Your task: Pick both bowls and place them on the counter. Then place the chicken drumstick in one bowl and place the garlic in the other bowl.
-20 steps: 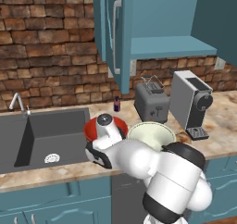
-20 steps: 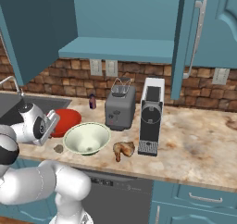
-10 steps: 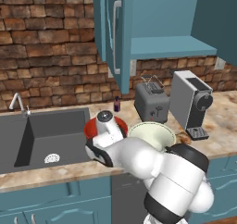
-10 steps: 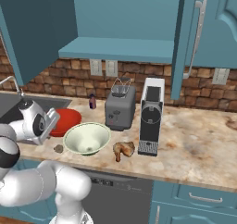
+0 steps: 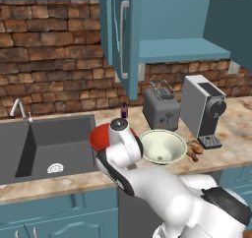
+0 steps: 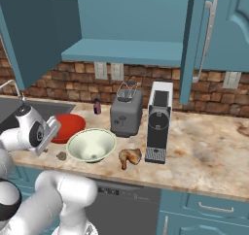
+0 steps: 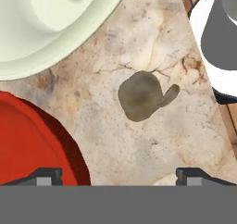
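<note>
The garlic point(image 7: 141, 96) lies on the counter point(image 7: 152, 140), a small greyish-tan lump, also seen as the garlic point(image 6: 61, 156) near the front edge. My gripper point(image 7: 119, 177) hovers beside it, open, with nothing between its fingertips point(image 7: 46, 174). The pale cream-green bowl point(image 7: 41, 28) and the glossy red bowl point(image 7: 28, 140) both stand on the counter beside the garlic. From the right base, the red bowl point(image 6: 70, 127) is left of the cream bowl point(image 6: 91, 145), and the chicken drumstick point(image 6: 130, 156) lies to that bowl's right. Both bowls look empty.
A toaster point(image 6: 125, 115) and a coffee machine point(image 6: 158, 122) stand behind the bowls, with a small purple bottle point(image 6: 97, 106) at the brick wall. A sink point(image 5: 44, 143) lies to the left. An open cabinet door point(image 5: 123, 35) hangs overhead.
My hand has moved a little towards the garlic. The bowls, the garlic and the drumstick lie where they were.
</note>
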You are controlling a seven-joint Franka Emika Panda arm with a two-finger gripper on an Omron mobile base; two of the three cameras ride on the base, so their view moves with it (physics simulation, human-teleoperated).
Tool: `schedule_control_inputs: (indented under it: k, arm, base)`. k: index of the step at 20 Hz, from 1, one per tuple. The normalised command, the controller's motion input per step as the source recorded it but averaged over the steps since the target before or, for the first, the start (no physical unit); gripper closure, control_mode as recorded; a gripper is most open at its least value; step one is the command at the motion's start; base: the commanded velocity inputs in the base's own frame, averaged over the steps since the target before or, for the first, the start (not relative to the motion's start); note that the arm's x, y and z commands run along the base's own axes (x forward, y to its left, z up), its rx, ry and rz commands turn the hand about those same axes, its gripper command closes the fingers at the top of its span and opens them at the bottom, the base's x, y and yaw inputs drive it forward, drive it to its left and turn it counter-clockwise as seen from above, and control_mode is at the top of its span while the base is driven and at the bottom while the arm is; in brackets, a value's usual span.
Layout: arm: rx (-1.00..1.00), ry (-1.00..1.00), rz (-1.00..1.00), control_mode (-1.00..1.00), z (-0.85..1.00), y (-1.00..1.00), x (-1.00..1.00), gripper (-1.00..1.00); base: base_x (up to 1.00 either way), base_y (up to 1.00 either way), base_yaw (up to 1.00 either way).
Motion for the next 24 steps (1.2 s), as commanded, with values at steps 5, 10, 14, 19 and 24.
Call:
schedule_control_inputs:
  k: [5,10,14,19,24]
  arm:
    - [0.02,-0.07,-0.11,-1.0,0.35,0.0,-0.53,-1.0]
    - [0.0,-0.08,0.0,-1.0,0.28,0.0,-0.67,-1.0]
    - [-0.05,-0.01,0.07,-1.0,0.36,0.0,-0.59,-1.0]
    - [-0.08,0.0,0.13,-1.0,0.41,0.0,-0.35,-1.0]
    - [-0.13,0.0,0.18,-1.0,0.34,0.0,-0.03,-1.0]
  base:
    - [0.0,0.0,0.0]
    - [0.0,0.0,0.0]
    - [0.0,0.0,0.0]
    - [0.0,0.0,0.0]
    - [0.0,0.0,0.0]
